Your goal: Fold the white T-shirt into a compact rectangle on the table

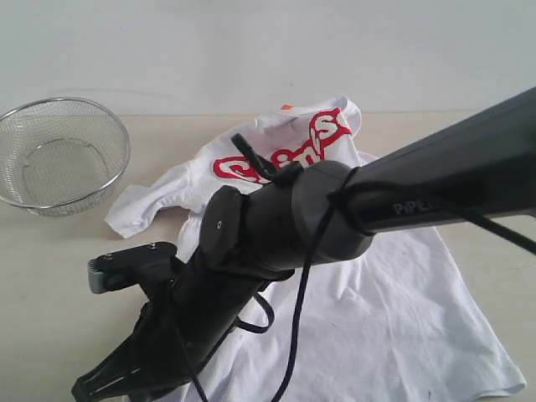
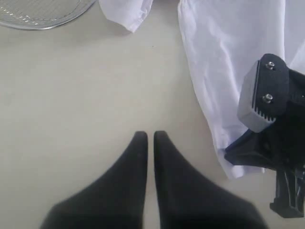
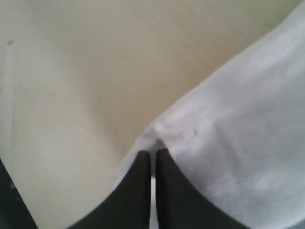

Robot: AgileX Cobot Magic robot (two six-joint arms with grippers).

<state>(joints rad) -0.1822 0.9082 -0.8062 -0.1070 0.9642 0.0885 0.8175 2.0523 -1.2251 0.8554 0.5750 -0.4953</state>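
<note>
The white T-shirt (image 1: 402, 318) lies crumpled on the table (image 1: 50, 276), its red-outlined lettering (image 1: 285, 155) turned up at the far end and a sleeve (image 1: 142, 209) pointing left. My right arm (image 1: 435, 184) reaches across from the right, down to the shirt's near-left edge. In the right wrist view my right gripper (image 3: 153, 153) is shut on a raised fold of the white T-shirt (image 3: 238, 143), with cloth showing between the tips. My left gripper (image 2: 150, 136) is shut and holds nothing, above bare table (image 2: 71, 95) beside the shirt's edge (image 2: 224, 62). It is out of the exterior view.
A round wire-mesh basket (image 1: 59, 155) stands at the back left, its rim (image 2: 43, 14) also in the left wrist view. The right arm's wrist camera block (image 2: 264, 98) hangs close to the left gripper. A black cable (image 1: 297, 318) dangles over the shirt.
</note>
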